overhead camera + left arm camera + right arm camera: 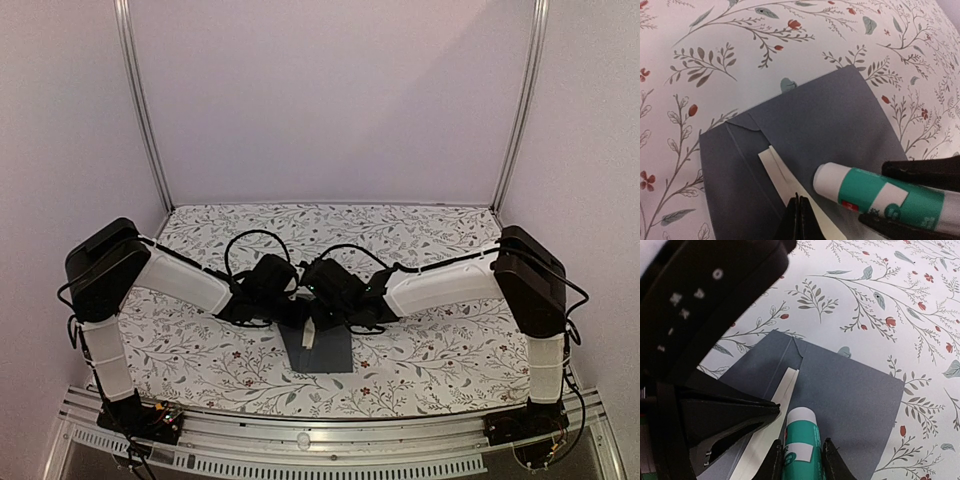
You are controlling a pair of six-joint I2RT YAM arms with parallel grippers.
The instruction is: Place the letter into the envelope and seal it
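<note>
One glue stick, in the right hand, overlaps the envelope.

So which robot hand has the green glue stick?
The right arm's fingers hold the teal-and-white tube, pointing it at the grey envelope. The left arm's fingers are pinched shut with no tube between them.

On cloth, centre, toward near edge: envelope, flat. Along its flap fold: paper strip. Above envelope, tip just beside strip: tube, between fingers of right gripper. Left of tube, at strip: left gripper.
</note>
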